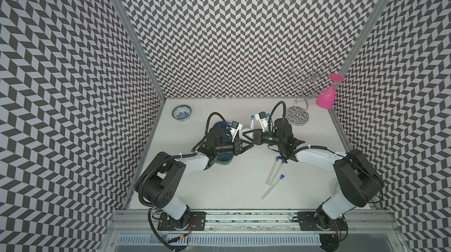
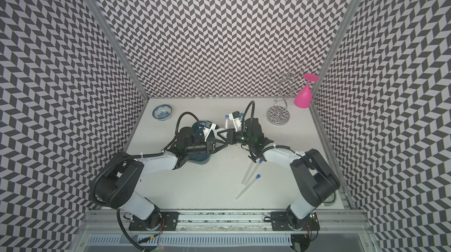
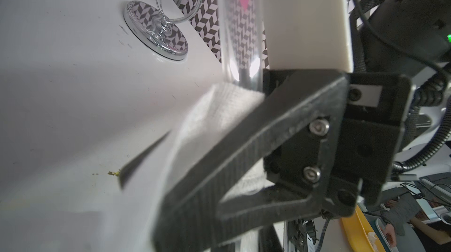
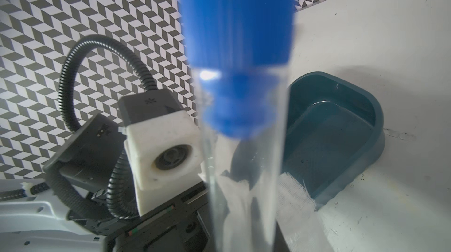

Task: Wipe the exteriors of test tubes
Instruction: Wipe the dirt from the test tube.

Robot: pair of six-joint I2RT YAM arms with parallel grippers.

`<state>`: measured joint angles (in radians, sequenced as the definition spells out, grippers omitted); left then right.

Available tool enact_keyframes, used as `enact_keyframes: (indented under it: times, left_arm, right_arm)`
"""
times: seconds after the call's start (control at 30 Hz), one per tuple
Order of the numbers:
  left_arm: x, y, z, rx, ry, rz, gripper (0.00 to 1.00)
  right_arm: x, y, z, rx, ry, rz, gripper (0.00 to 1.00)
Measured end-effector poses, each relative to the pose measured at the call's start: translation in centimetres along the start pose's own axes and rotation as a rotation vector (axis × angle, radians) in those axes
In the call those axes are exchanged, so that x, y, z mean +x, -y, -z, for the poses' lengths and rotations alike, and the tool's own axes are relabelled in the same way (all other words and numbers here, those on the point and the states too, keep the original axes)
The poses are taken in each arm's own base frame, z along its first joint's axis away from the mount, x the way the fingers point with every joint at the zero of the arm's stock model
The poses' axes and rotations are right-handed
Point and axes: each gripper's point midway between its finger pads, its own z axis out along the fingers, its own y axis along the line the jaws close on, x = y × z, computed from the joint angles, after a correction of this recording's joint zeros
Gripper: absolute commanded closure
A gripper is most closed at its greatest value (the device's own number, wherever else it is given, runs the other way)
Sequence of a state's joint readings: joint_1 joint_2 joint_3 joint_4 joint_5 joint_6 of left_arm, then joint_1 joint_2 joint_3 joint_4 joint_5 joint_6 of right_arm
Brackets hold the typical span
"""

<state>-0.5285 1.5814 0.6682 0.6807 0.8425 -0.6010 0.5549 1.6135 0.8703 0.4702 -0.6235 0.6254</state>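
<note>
"Reaching in from the near rail, both arms bow their elbows outward and bring their wrists almost nose to nose at mid-table."

"Which one has the glass?"

"The right gripper (image 1: 247, 133). Its forearm comes in from the right side, the wrist turns toward the robot's left, and the pincer is clamped on the lower part of the capped tube (image 1: 252, 123). The tube stands up off the table (image 1: 219, 189) with its blue cap (image 4: 236, 31) at the free end, close to the right wrist camera."

"And the other arm?"

"The left gripper (image 1: 250, 144) crosses above the teal basin (image 1: 223, 161), fingers pointing to the robot's right, tips just beside the right one's. Its pincer is pressed together on the white wipe (image 3: 219, 111), which lies against the tube's lower end."

"Wrapped right round?"

"The right wrist view shows cloth on both sides of the glass. It's too blurred to say whether it goes all the way."

"Where are the rest?"

"The three other tubes (image 1: 272, 171) lie flat on the table just in front of the right forearm. Two sit side by side, and the third (image 1: 272, 187) is a little nearer the rail. A patterned bowl (image 1: 181, 112) sits far left. A wire rack (image 1: 298, 115) with a pink glass (image 1: 325, 98) hanging upside down stands far right. All of these are well apart from both grippers."
</note>
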Motion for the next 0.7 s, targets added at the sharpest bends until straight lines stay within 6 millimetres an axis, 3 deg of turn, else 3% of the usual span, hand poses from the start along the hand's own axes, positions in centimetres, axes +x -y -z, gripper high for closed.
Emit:
enact_keyframes:
  times: [0.17, 0.27, 0.7]
  left_arm:
    - [0.0, 0.1, 0.0, 0.0, 0.001, 0.002, 0.88]
    - [0.1, 0.0, 0.0, -0.002, -0.004, 0.011, 0.8]
    - [1.5, 0.0, 1.2, -0.029, -0.005, 0.033, 0.6]
  right_arm:
    - [0.2, -0.1, 0.1, -0.015, 0.004, -0.004, 0.86]
    - [0.6, 0.0, 0.3, -0.021, 0.013, -0.011, 0.87]
    - [2.7, 1.3, 0.8, 0.019, -0.029, -0.049, 0.88]
